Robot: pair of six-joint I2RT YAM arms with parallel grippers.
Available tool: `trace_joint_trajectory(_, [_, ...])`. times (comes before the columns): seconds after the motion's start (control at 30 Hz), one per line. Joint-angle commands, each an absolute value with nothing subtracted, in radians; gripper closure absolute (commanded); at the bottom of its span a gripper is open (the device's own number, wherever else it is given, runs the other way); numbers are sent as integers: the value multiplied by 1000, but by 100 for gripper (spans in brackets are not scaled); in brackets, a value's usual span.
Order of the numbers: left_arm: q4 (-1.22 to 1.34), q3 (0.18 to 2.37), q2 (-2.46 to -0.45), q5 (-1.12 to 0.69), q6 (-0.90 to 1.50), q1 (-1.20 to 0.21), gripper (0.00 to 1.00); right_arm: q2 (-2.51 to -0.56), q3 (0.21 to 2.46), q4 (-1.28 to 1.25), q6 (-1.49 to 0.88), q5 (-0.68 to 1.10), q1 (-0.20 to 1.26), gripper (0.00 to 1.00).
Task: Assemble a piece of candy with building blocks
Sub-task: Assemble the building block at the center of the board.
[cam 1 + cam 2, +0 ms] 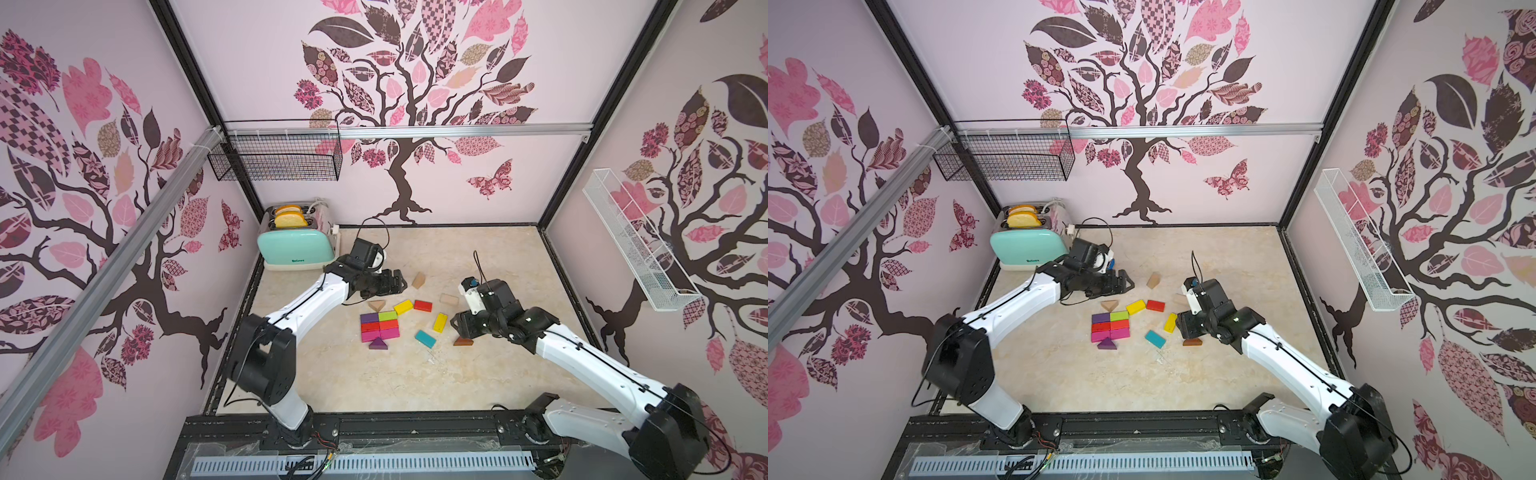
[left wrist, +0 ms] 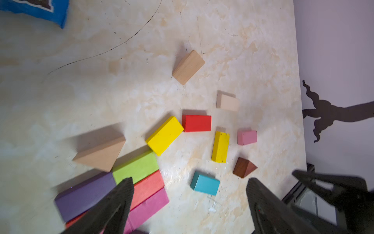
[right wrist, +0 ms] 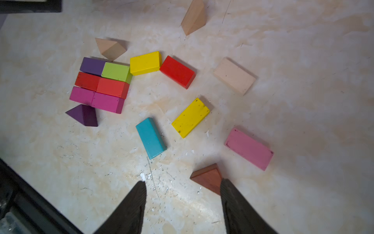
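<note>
While six building blocks point(image 1: 380, 326) sit packed mid-frame on the worktop point(image 1: 332, 374), others lie scattered to the right.
Both empty: left fingers point(image 2: 121, 196) spread wide, right fingers point(image 3: 133, 202) parted, all well above the worktop.

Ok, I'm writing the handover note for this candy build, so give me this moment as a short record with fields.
body: slab of six rectangles, two by three: purple and green, red and orange-red, two magenta
ends: purple triangle beside the magenta row, tan triangle beside the purple-green row
loose: yellow block, another yellow block, red block, teal block, pink block, pale block, tan wedge, brown triangle
left claw: open, empty, near the slab's tan end
right claw: open, brown triangle well below its tip, not clamped
</note>
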State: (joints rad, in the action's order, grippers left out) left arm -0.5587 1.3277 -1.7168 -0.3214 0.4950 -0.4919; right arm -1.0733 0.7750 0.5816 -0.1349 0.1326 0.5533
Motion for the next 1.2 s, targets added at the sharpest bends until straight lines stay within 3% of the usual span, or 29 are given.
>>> trace_joint_trajectory(0.0, [-565, 1442, -1846, -304, 481, -525, 15, -980, 703, 532, -275, 279, 558, 39])
trace_joint_trajectory(0.17, [-607, 1611, -2016, -318, 478, -567, 15, -927, 542, 351, -441, 391, 642, 39])
trace_joint_trajectory(0.7, [-514, 1636, -2164, -525, 485, -587, 14, -1375, 550, -92, -541, 387, 805, 40])
trace_joint_trajectory(1.17, [-544, 1656, -2240, -527, 468, -625, 14, -1500, 599, -60, -490, 233, 782, 41])
